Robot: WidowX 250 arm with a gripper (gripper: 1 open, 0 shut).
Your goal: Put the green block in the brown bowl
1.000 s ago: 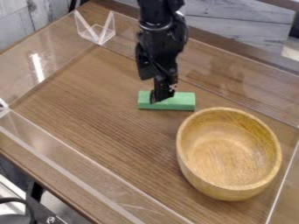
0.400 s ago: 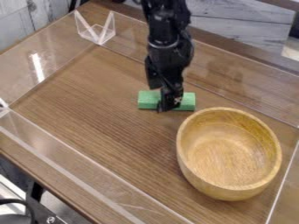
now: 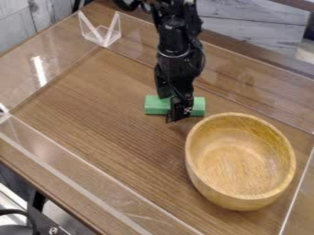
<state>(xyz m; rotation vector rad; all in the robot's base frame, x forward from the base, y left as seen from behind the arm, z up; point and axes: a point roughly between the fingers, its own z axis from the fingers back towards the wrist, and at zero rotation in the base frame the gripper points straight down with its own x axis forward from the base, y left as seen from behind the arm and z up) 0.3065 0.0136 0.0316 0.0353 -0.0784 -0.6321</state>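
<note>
The green block (image 3: 157, 106) lies flat on the wooden table, just left of the brown bowl (image 3: 241, 159). My black gripper (image 3: 174, 107) points straight down over the block, its fingers open and straddling the block's middle, low at table level. The fingers hide the block's centre; only its left end and a sliver on the right show. The bowl stands upright at the right front with nothing inside it.
A clear acrylic wall (image 3: 50, 64) rims the table's left and front sides. A small clear stand (image 3: 99, 29) sits at the back left. A clear acrylic wall runs close behind the bowl.
The gripper has sunk lower onto the green block and shifted slightly right toward the bowl. The block and bowl have stayed put.
</note>
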